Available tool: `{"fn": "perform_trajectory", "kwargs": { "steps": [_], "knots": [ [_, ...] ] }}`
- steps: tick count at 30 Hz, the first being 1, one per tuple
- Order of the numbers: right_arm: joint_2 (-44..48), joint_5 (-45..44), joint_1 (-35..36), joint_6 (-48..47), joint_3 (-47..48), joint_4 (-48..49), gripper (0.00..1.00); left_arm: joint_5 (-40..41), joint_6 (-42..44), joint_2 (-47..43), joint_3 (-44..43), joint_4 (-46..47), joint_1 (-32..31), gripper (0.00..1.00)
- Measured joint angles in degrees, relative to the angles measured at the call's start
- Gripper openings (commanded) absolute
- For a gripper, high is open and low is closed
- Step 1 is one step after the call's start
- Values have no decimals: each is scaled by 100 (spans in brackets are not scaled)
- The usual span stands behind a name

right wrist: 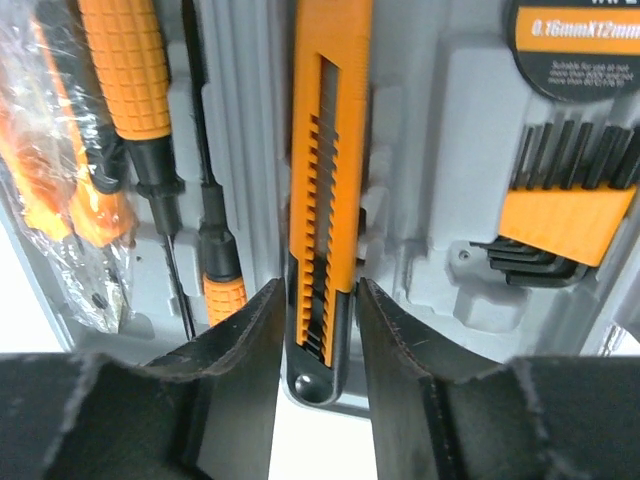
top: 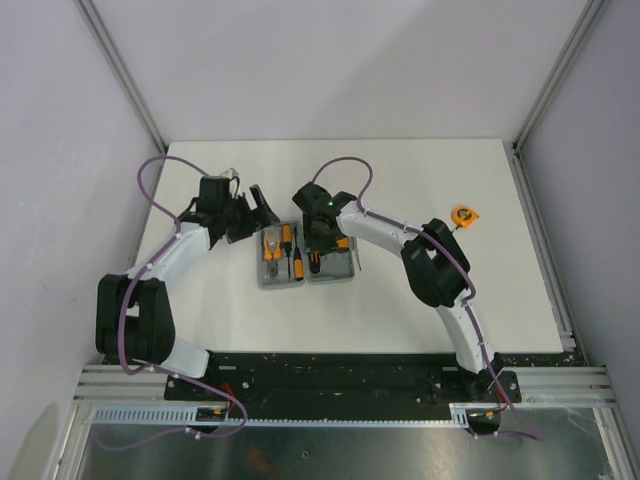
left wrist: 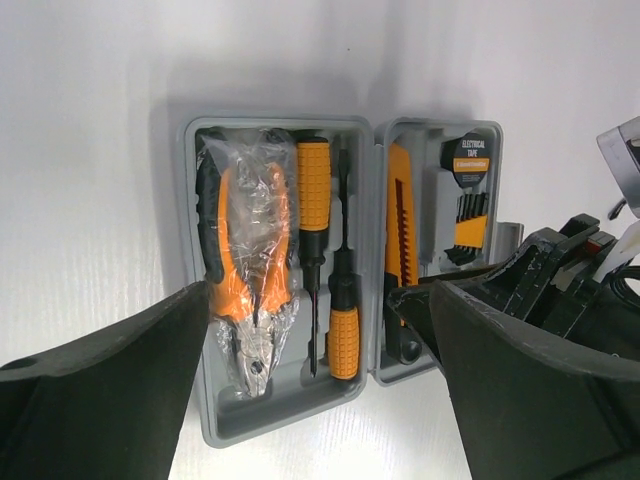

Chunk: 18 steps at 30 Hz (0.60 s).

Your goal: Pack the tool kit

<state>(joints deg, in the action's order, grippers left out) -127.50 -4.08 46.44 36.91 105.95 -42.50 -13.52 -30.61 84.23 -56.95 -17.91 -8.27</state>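
The grey tool case [top: 262, 281] lies open in the middle of the table. Its left half holds plastic-wrapped orange pliers [left wrist: 245, 240] and two screwdrivers [left wrist: 313, 190]. My right gripper [top: 325, 240] is over the right half; its jaws are closing on both sides of the orange knife [right wrist: 325, 150], near its lower end [left wrist: 400, 220], over the long slot. My left gripper [top: 262, 205] is open and empty, just behind the case's left half [left wrist: 215, 430]. The orange tape measure [top: 463, 215] lies on the table far to the right.
The case's right half [right wrist: 450, 150] also holds a black roll of electrical tape [right wrist: 580, 45] and a set of hex keys [right wrist: 565, 220] in an orange holder. White walls and metal frame posts enclose the table.
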Motion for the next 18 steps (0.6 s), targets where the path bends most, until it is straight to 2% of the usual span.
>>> {"fn": "perform_trajectory", "kwargs": {
  "steps": [12, 18],
  "knots": [
    [216, 94, 2, 37, -387, 66, 23, -304, -96, 236, -146, 105, -251, 93],
    [332, 173, 13, 42, -540, 48, 20, -361, -151, 387, -378, 111, -411, 85]
  ]
}}
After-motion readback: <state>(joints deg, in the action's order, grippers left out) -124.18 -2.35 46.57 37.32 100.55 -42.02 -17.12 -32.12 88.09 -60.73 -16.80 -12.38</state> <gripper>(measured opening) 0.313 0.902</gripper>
